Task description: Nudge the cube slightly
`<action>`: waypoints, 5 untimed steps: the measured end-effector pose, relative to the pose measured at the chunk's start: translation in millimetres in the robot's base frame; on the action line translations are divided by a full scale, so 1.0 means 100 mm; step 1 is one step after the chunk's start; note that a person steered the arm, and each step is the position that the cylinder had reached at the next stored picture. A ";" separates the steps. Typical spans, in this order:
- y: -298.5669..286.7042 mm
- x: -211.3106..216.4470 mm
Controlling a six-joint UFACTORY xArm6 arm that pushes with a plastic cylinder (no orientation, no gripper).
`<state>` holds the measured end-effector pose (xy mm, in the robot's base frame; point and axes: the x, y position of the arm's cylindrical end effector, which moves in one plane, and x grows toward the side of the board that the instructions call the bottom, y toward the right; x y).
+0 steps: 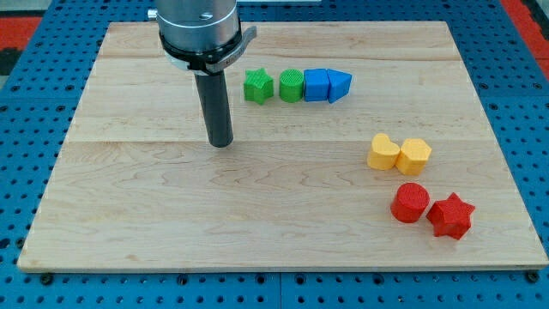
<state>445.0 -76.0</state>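
A blue cube sits on the wooden board in a row near the view's top, between a green cylinder on its left and a blue wedge-shaped block on its right. A green star is at the row's left end. My tip rests on the board to the left of and below this row, about a hand's width from the cube, touching no block.
A yellow heart and a yellow hexagonal block sit together at the view's right. Below them are a red cylinder and a red star. The board lies on a blue pegboard surface.
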 end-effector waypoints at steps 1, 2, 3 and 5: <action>0.10 -0.01; 0.31 -0.06; 0.66 -0.08; 1.23 -0.63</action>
